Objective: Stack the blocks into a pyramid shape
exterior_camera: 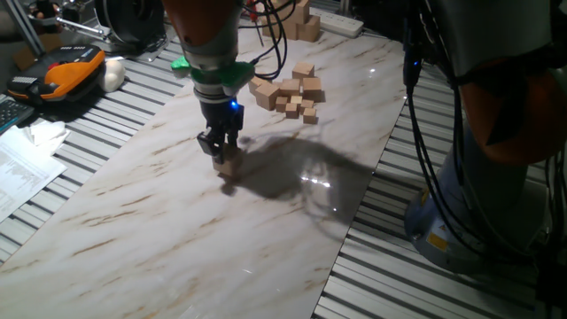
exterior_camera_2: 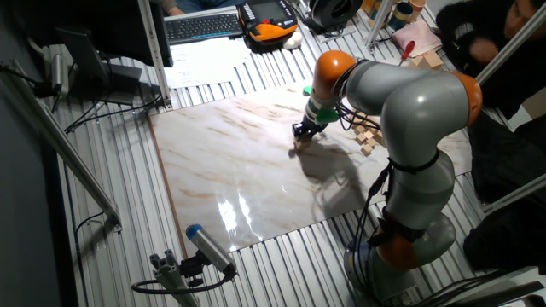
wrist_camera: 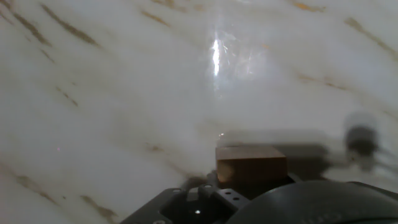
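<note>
Dim, soft-focus fixed views. Overhead glare patches on glossy white marble-patterned tabletop (exterior_camera: 319,182); arm shadow falls beside that glare. Hand view blurred, bright streak on marble.

place: probably a lab | cues: slatted metal bench (exterior_camera_2: 111,213), keyboard (exterior_camera_2: 203,26), cables (exterior_camera: 423,151)

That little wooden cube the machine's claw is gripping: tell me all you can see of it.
The block is a plain light-tan wooden cube with flat, bare faces. It sits between the two dark fingers of the gripper, which close on its sides, about as wide as the cube. It is held level at or just above the marble tabletop; whether it touches cannot be told. It is alone there, apart from the pile of blocks farther back. In the hand view it looks browner, in shadow.
</note>
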### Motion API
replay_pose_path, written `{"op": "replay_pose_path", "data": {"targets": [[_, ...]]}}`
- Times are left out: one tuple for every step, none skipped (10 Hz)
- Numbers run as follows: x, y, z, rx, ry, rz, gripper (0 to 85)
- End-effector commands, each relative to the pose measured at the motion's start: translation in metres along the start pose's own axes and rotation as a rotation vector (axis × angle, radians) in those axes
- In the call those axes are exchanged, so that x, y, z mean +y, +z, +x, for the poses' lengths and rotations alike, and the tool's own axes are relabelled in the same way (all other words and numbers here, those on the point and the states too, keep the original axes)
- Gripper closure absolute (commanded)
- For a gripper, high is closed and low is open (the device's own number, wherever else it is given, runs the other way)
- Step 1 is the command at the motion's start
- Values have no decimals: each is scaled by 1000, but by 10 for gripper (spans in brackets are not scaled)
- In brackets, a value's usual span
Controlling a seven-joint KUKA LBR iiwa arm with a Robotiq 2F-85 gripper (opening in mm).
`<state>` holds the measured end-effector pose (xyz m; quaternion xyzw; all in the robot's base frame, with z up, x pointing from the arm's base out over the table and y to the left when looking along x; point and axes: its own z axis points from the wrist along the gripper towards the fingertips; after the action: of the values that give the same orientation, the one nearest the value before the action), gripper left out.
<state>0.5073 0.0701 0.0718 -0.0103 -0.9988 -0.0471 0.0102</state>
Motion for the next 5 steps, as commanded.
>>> {"op": "replay_pose_path", "data": {"targets": [[-1, 1, 2, 2, -5, 2, 850], [-1, 2, 4, 2, -6, 8, 850], [-1, 3, 6, 3, -6, 11, 850], [-1, 7, 7, -2, 0, 11, 850], [-1, 12, 8, -5, -4, 13, 850]]}}
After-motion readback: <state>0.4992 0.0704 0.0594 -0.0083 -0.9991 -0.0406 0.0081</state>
